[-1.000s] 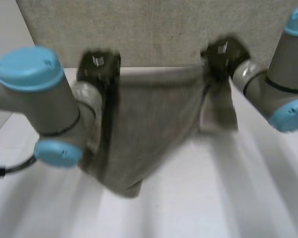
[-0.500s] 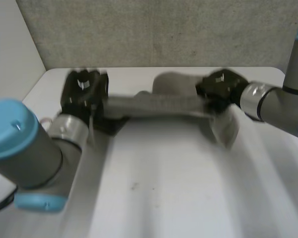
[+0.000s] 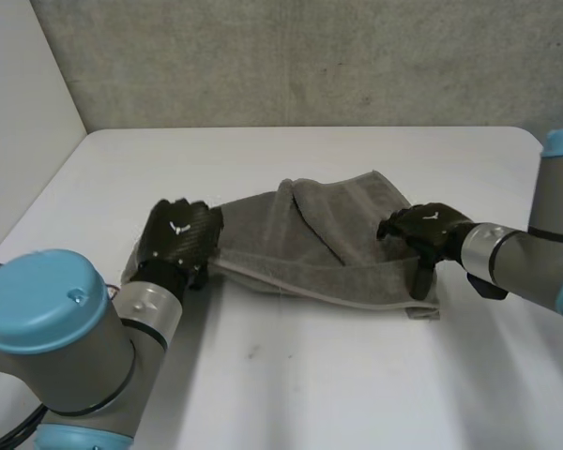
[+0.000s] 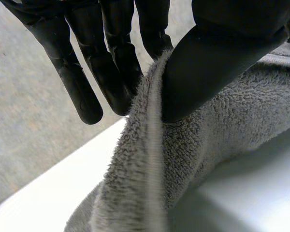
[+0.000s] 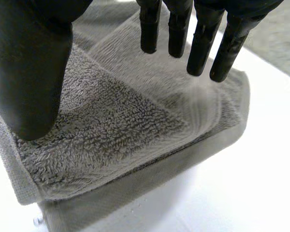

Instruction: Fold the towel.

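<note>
Fingers (image 4: 113, 72) of the left hand (image 3: 178, 239) and its thumb (image 4: 208, 63) are closed on the hemmed edge of the grey terry-cloth towel (image 3: 319, 244). They pinch it at the cloth's left end, and the cloth rises from the white table (image 3: 357, 375) up into that pinch. The towel lies across the middle of the table as a loose band between the two hands. A rumpled flap is doubled over near its centre, and the far edge looks uneven.

At the towel's right end the layers lie stacked, the upper one set a little inside the lower. The right hand (image 3: 427, 230) is over that corner with its fingers (image 5: 203, 43) straight and spread and nothing caught between them and the thumb, so it grips nothing. Whether the thumb actually rests on the pile is hard to tell.

The fold seems laid but not yet settled. To finish it well, the right hand would best press flat on its corner as an anchor. The left hand could then draw its end gently outward to take out the central ridge. It should lower the hem to the table in line with the layer beneath before the pinch opens. Letting go while the end is raised risks it slumping askew.
</note>
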You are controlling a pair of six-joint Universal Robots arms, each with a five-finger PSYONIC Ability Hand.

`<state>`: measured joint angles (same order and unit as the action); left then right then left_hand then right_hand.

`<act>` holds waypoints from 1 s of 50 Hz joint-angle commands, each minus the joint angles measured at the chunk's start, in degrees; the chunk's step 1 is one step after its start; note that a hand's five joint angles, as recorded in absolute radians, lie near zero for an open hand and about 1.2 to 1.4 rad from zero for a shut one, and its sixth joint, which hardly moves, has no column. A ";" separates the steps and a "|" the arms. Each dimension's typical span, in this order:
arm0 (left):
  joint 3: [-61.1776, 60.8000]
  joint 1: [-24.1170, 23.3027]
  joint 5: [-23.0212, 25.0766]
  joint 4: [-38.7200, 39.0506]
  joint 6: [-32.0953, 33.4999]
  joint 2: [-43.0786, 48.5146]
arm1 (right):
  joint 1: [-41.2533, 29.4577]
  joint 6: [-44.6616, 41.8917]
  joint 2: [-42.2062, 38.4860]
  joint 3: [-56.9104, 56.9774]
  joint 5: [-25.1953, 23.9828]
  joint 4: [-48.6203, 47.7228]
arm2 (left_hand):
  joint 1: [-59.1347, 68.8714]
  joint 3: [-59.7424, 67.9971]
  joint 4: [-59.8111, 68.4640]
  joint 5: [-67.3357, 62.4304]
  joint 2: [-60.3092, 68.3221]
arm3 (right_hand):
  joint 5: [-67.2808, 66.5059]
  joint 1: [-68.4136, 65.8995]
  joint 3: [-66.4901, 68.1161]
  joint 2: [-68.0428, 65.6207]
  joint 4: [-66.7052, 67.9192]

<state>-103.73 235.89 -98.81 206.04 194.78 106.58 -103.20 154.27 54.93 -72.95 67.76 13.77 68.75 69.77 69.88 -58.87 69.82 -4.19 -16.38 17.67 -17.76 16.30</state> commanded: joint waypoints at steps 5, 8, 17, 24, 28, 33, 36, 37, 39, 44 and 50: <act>1.78 0.18 -0.25 0.06 -0.45 -2.95 | 1.16 8.59 12.47 -22.12 0.00 -15.86 | 11.25 10.23 10.12 -11.13 10.18 | 4.19 6.38 -7.67 7.76 -6.30; 1.86 0.27 -0.33 0.06 -0.54 -2.95 | 1.16 8.59 13.27 -26.52 0.00 -18.85 | 11.25 10.23 10.12 -11.13 10.18 | 4.19 6.38 -7.67 7.76 -6.30; 1.51 0.44 -0.42 0.06 -0.72 -2.87 | 0.46 8.77 13.01 -32.34 0.62 -29.15 | 11.25 10.23 10.12 -11.13 10.18 | 4.19 6.38 -7.67 7.76 -6.30; 1.07 0.53 -0.51 0.06 -0.80 -2.87 | -0.86 11.66 9.50 -31.64 6.05 -39.41 | 11.25 10.23 10.12 -11.13 10.18 | 4.19 6.38 -7.67 7.76 -6.30; 0.90 0.53 -0.51 0.06 -0.80 -2.78 | -1.21 12.90 7.91 -31.02 9.76 -42.59 | 11.25 10.23 10.12 -11.13 10.18 | 3.43 5.63 -6.92 7.01 -5.54; 0.81 0.62 -0.51 0.06 -0.80 -2.60 | -1.12 13.34 5.36 -29.61 13.27 -45.41 | 11.25 10.23 10.12 -11.13 10.18 | 3.10 5.29 -6.58 6.67 -5.20; 0.63 0.62 -0.51 0.06 -0.89 -2.60 | -0.68 13.60 4.04 -28.74 13.98 -45.23 | 11.25 10.23 10.12 -11.13 10.18 | 3.10 5.29 -6.58 6.67 -5.20; 0.63 0.62 -0.60 0.06 -0.81 -2.52 | -0.51 13.60 3.87 -28.74 13.98 -45.14 | 11.25 10.23 10.12 -11.13 10.18 | 3.10 5.29 -6.58 6.67 -5.20; 0.55 0.62 -0.51 0.06 -0.80 -2.51 | -0.42 13.52 3.96 -28.74 14.06 -45.14 | 11.25 10.23 10.12 -11.13 10.18 | 2.93 5.12 -6.41 6.50 -5.04; 0.11 0.62 -0.60 0.06 -0.80 -2.51 | -0.42 13.69 5.01 -28.56 15.03 -44.79 | 11.25 10.23 10.12 -11.13 10.18 | -0.27 1.93 -3.22 3.30 -1.84; -0.25 1.23 -0.60 0.06 -0.80 -2.60 | -0.60 17.29 6.33 -28.21 15.12 -40.24 | 11.25 10.23 10.12 -11.13 10.18 | -23.10 -20.90 19.61 -19.52 20.99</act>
<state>-103.67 236.69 -99.40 206.10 193.97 104.04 -103.62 168.85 60.43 -101.46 83.10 -30.07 68.75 69.77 69.89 -58.87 69.82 -19.36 -28.72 28.99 -28.88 28.94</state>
